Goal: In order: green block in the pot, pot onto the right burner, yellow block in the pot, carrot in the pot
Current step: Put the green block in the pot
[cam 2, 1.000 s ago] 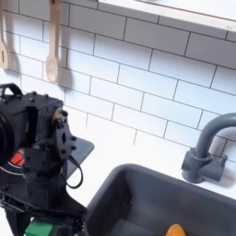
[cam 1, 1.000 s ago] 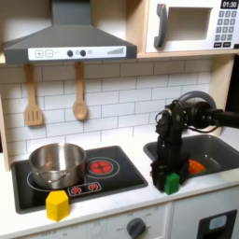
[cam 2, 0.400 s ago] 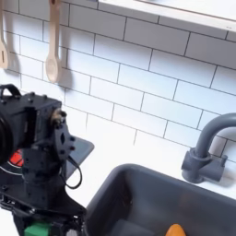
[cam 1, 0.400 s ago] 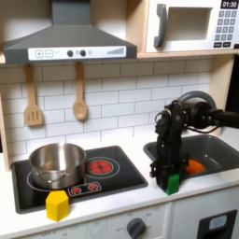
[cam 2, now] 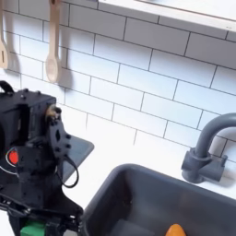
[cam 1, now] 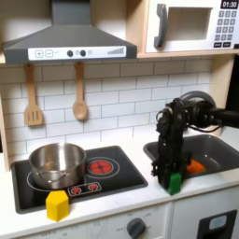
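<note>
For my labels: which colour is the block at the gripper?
Dark green block, clearest in the first exterior view.

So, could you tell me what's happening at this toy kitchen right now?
The gripper is down at the green block on the counter between the stove and the sink; whether it grips it is unclear. The pot sits on the burner at the first exterior view's left, the yellow block in front of it. The carrot lies in the sink.
</note>
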